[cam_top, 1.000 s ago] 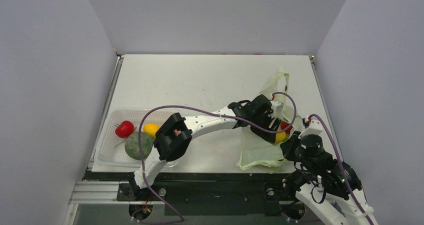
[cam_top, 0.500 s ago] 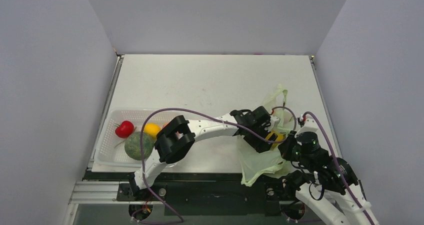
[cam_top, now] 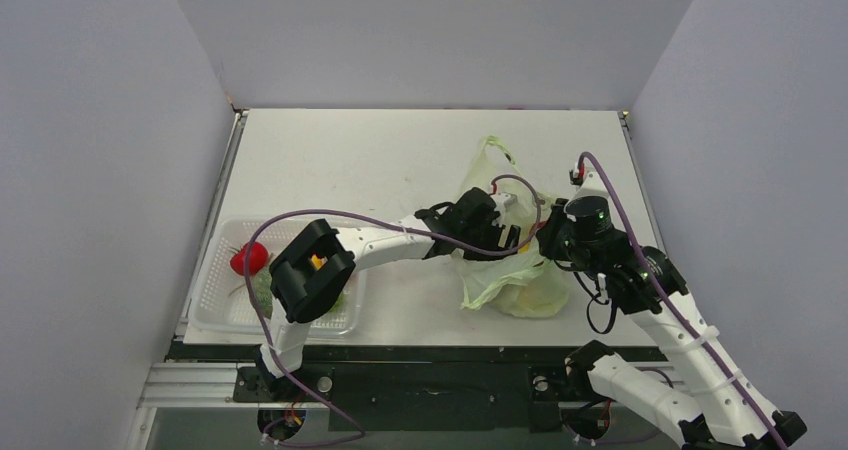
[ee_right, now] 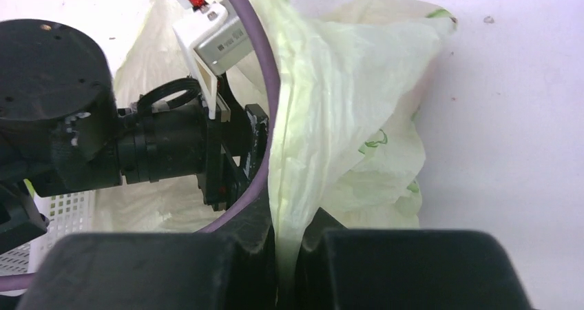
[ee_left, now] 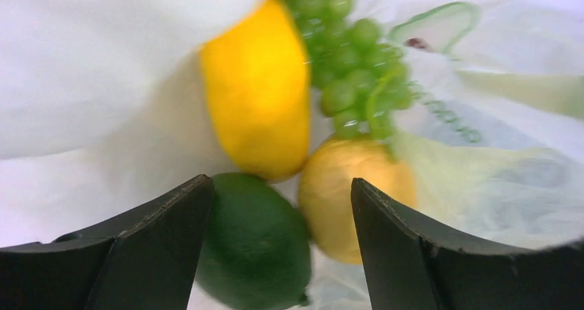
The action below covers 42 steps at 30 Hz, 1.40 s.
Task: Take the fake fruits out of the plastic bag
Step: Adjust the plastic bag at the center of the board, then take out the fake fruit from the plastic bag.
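Fake fruits [ee_left: 258, 103] huddle inside the plastic bag [cam_top: 520, 288], right of centre on the surface [cam_top: 350, 150]; left claw [ee_left: 275, 189] spread wide just over them; right claw [ee_right: 286, 255] clenched on the bag's rim; basket [cam_top: 205, 315] well apart at left edge

1. plastic bag [cam_top: 515, 285] – translucent pale yellow-green, with darker green printed marks.
2. Seen inside it: lemon [ee_left: 256, 89] bright yellow, grapes [ee_left: 348, 55] light green, lime [ee_left: 255, 244] dark green, round fruit [ee_left: 355, 193] yellow-orange.
3. basket [cam_top: 213, 315] – clear white lattice; red fruit [cam_top: 248, 258] in it.
4. left arm [cam_top: 395, 242] and right arm [cam_top: 690, 335] white with black joints; cable [ee_right: 273, 96] purple; table [cam_top: 350, 160] white.
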{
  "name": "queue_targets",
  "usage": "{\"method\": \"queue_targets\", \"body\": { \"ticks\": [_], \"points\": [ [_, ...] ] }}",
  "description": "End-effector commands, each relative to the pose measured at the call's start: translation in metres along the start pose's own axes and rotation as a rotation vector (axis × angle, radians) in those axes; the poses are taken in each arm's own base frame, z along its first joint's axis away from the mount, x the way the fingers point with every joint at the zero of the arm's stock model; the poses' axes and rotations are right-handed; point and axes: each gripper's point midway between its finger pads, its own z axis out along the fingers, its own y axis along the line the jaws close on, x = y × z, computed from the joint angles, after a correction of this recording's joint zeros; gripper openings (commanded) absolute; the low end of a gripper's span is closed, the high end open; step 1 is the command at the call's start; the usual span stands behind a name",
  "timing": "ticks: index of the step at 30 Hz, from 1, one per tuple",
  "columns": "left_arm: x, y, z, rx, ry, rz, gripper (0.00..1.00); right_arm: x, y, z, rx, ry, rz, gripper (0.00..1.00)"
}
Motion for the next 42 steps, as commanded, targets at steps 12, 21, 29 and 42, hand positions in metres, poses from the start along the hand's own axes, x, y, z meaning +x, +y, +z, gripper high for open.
{"method": "queue_targets", "body": {
  "ticks": [12,21,29,42],
  "points": [
    [-0.002,-0.034,0.012,-0.076,-0.014,0.203,0.76,0.051,-0.032,-0.016,-0.001,0.007,0.05,0.0],
    [0.025,-0.022,0.045,-0.167,0.099,0.277,0.77,0.068,-0.039,-0.02,0.004,0.051,0.05,0.0],
    [0.039,-0.001,0.056,-0.243,0.156,0.29,0.76,0.078,-0.046,-0.021,0.021,0.058,0.056,0.0],
    [-0.024,-0.067,-0.008,-0.141,-0.033,0.307,0.79,0.074,-0.044,-0.019,0.01,0.048,0.039,0.0]
  ]
}}
